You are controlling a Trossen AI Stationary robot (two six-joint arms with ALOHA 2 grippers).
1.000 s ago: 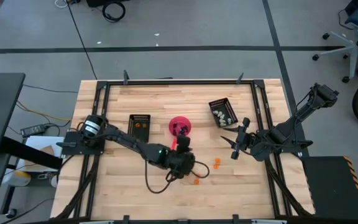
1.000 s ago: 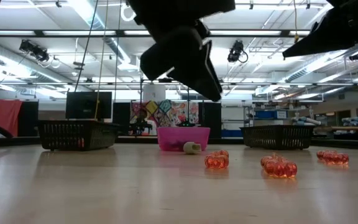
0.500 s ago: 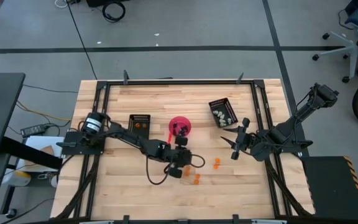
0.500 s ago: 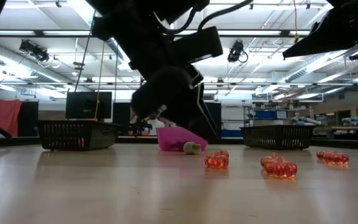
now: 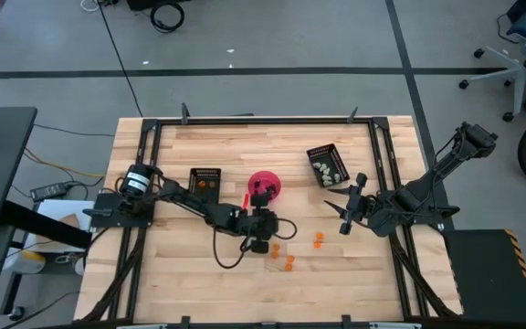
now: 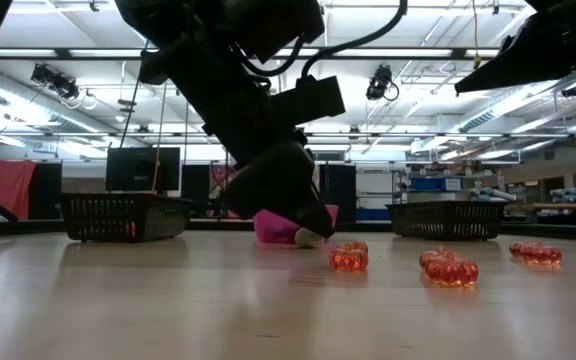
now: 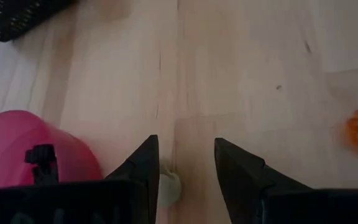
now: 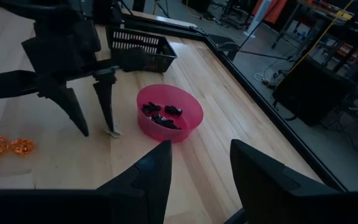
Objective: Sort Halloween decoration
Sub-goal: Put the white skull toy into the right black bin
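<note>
Halloween decoration pieces lie scattered over my table (image 5: 190, 283). From above, orange trinkets (image 5: 288, 263) sit at about five o'clock from the pink bowl (image 5: 264, 185); whitish ones fill the black tray (image 5: 328, 164) at the bowl's two o'clock, and a second tray (image 5: 205, 183) lies at the bowl's nine o'clock. My left claw (image 5: 261, 230) is down near the table at the bowl's six o'clock; my right claw (image 5: 343, 217) waits at the bowl's four o'clock, well apart.

At table height, my left claw (image 6: 303, 225) reaches down to a whitish trinket (image 6: 308, 238) in front of the bowl (image 6: 268, 228), with orange trinkets (image 6: 349, 257) just beside it at three o'clock.

Past my left wrist, my fingers (image 7: 143, 163) stand spread, the whitish trinket (image 7: 168, 187) against one finger's inner side, not pinched.

Past my right wrist, that claw's fingers (image 8: 155, 171) are spread and empty. Black trinkets (image 8: 160, 115) lie in the bowl (image 8: 191, 118).
</note>
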